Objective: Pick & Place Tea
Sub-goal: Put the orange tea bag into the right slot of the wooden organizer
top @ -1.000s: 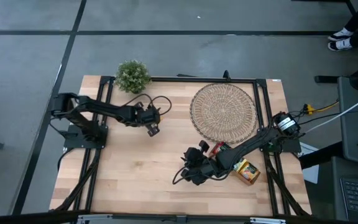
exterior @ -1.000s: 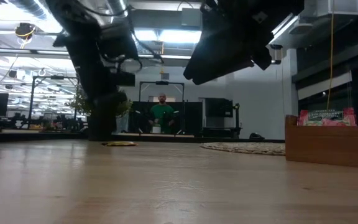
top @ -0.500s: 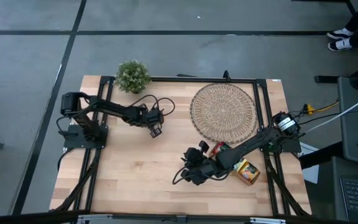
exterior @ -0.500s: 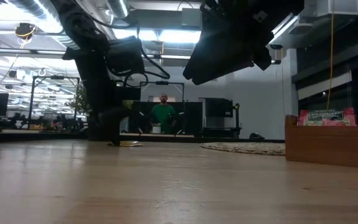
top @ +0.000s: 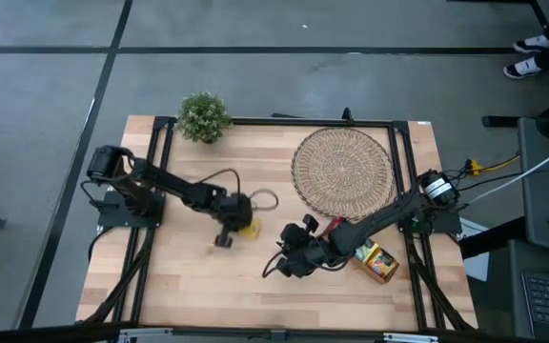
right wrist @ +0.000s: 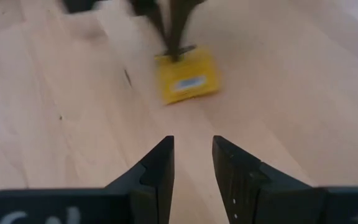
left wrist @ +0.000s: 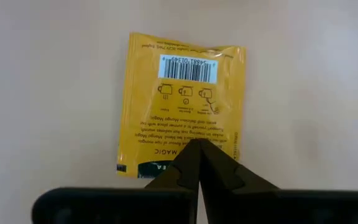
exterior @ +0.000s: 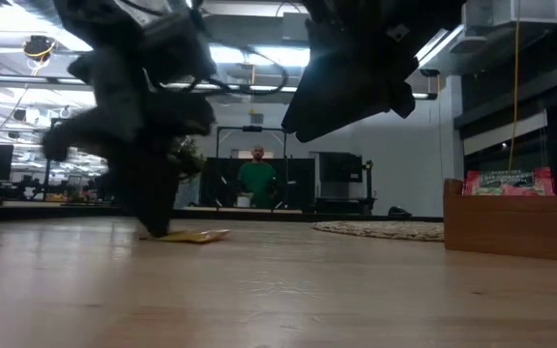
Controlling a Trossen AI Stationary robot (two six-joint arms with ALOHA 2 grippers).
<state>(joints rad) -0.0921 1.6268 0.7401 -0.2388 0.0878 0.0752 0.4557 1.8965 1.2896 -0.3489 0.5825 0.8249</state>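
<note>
Right now, the left gripper (left wrist: pixel 197 155) is pressing its closed tips onto one edge of a yellow tea sachet (left wrist: pixel 182 102) that is lying flat on the wooden desk (top: pixel 189 276), barcode side up; its jaws are sitting together with nothing between them. In the high view the sachet (top: pixel 247 229) is resting near the middle of the desk, just beside the left gripper (top: pixel 227 233). The right gripper (right wrist: pixel 191 165) is hovering above the desk close by (its jaws standing apart and empty), facing the sachet (right wrist: pixel 185 79). A wooden tray (exterior: pixel 511 227) with more tea packets is sitting toward the right side, near the round woven mat (top: pixel 342 171).
</note>
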